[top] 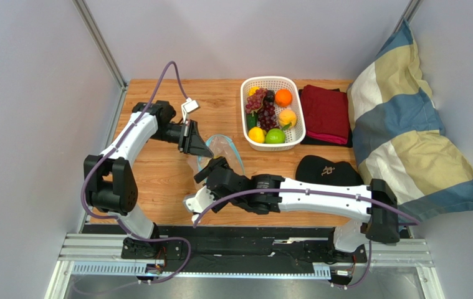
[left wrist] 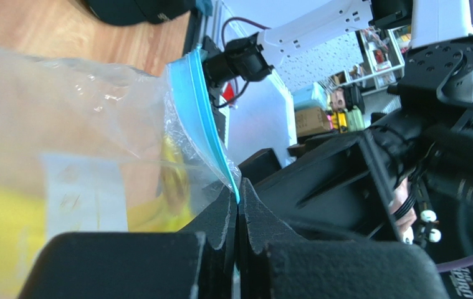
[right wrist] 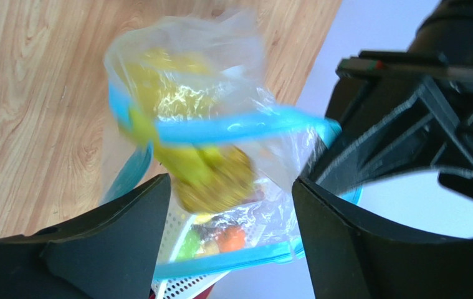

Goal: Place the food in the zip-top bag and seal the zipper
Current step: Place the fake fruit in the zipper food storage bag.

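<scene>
The clear zip-top bag (top: 225, 151) hangs mouth-open at mid-table, with its teal zipper (top: 237, 151) running round the mouth. My left gripper (top: 202, 149) is shut on the zipper strip (left wrist: 210, 131) at one corner, jaws pressed together (left wrist: 237, 200). Yellow shows through the bag wall (left wrist: 64, 156). My right gripper (top: 210, 169) is open just over the bag mouth (right wrist: 231, 187). A blurred yellow banana bunch (right wrist: 210, 168) sits between the spread fingers, inside the zipper loop (right wrist: 245, 128), touching neither finger. The other fruits lie in the white basket (top: 295, 106).
The basket holds purple grapes (top: 263, 109), an orange (top: 283, 97), yellow fruits (top: 257, 134) and a green one (top: 275, 136). A red cloth (top: 324, 112) lies to its right. A black cap (top: 327, 171) and a striped pillow (top: 407, 137) lie at the right.
</scene>
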`<act>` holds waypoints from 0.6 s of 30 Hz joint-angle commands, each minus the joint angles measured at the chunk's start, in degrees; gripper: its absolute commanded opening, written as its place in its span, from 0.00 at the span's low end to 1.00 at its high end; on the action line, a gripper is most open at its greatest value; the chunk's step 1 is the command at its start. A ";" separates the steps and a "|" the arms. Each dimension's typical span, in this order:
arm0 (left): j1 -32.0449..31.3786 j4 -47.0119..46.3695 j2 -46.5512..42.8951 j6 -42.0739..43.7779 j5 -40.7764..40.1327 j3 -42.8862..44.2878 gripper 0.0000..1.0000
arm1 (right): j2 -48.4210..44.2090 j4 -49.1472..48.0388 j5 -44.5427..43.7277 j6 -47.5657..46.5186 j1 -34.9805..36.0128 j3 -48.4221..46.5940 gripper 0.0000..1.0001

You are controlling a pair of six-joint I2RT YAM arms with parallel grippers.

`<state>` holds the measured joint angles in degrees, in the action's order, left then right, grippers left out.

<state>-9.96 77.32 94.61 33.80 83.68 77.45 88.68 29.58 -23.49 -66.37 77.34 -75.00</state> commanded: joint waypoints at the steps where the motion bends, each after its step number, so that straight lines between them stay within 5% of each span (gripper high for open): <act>1: 1.08 19.08 -0.83 3.81 2.01 4.11 0.00 | -7.55 -0.06 -0.51 4.22 -2.63 -2.78 0.80; 8: 1.25 17.87 -1.53 2.24 1.66 3.67 0.00 | -19.76 2.85 4.76 12.65 -2.90 2.66 0.91; 12: 1.25 16.81 -1.44 0.92 1.31 4.11 0.00 | -23.90 3.90 8.00 25.20 -5.87 0.84 0.93; 16: 1.25 16.82 -1.27 0.22 0.52 4.73 0.00 | -22.95 11.10 20.90 53.71 -21.14 -3.92 0.93; 18: 1.25 15.76 -1.79 -2.23 0.00 4.55 0.00 | -21.11 14.34 32.06 60.88 -29.47 -4.62 0.90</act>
<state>-8.80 77.36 94.61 33.56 83.05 80.05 65.14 37.15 -8.49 -31.09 60.10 -76.49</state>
